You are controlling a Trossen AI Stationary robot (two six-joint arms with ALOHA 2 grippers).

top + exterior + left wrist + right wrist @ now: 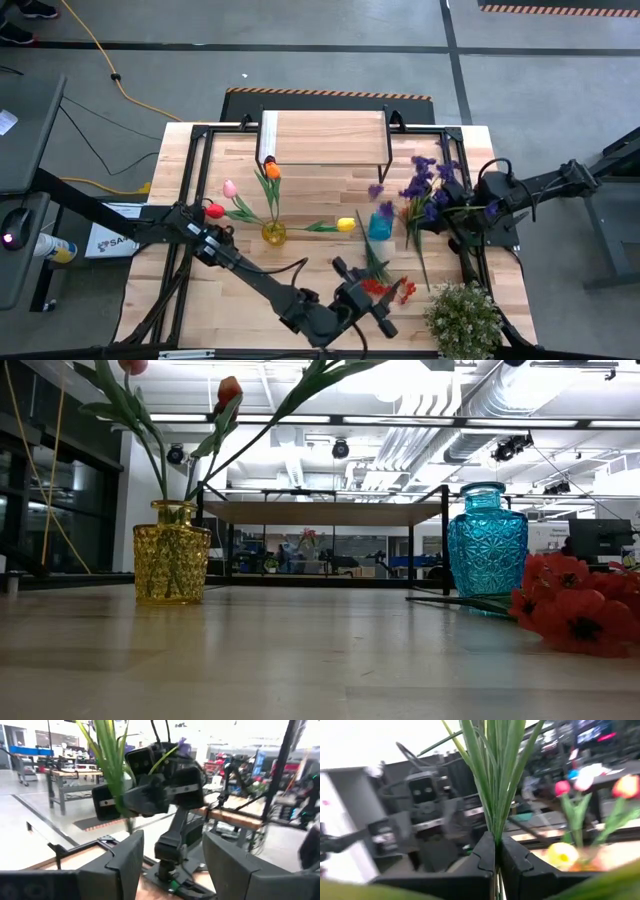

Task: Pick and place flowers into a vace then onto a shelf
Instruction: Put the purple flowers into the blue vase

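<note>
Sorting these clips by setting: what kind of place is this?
Probably an industrial robotics lab or workshop: exposed silver ceiling ducts overhead, a grey concrete floor with black-and-yellow hazard tape, and rows of workbenches beyond the table.

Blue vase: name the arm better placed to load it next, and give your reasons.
Right. The right gripper is shut on the purple sprays high above the table near the blue vase. The left gripper is open and empty, farther off.

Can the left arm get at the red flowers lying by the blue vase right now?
Probably yes. The left pincer is open and empty, high above the red flowers, with nothing between them. The right pincer, shut on the purple flowers, is close in front of it, at about the same height.
</note>
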